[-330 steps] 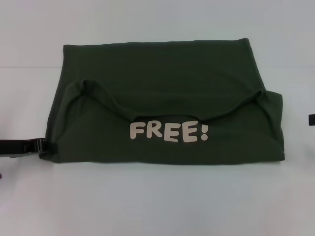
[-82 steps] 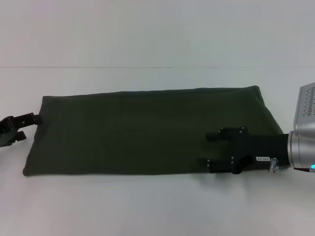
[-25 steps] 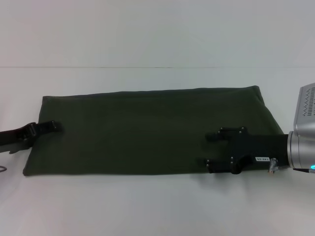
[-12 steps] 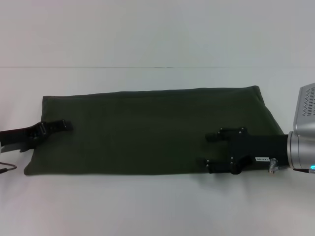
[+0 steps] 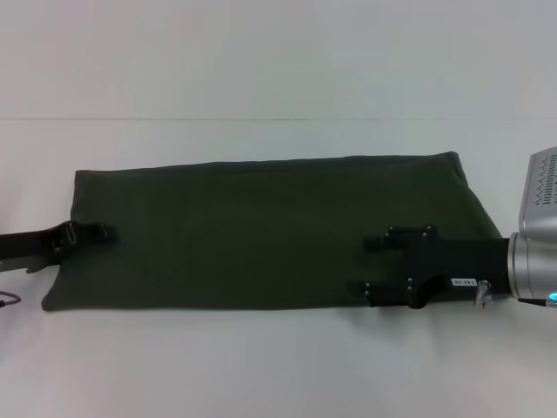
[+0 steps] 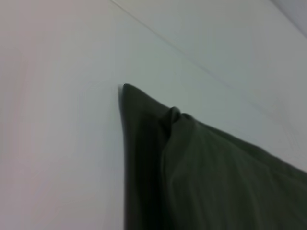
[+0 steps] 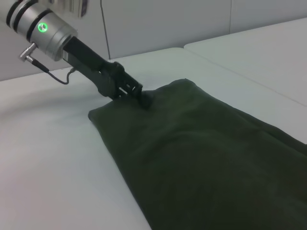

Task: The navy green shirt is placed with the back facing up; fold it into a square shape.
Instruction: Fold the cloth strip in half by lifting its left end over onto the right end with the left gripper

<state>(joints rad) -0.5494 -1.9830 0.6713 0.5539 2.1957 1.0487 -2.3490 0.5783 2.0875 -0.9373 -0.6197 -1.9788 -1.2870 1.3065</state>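
Where the shirt (image 5: 261, 231) lies as a long folded band across the white bench (image 5: 278, 366), the left gripper (image 5: 91, 232) sits low at its left short edge, fingers wide open at a small fold of cloth that puckers up there. The right gripper (image 5: 376, 266) rests on the band's right part, near its front edge; it is wide open.
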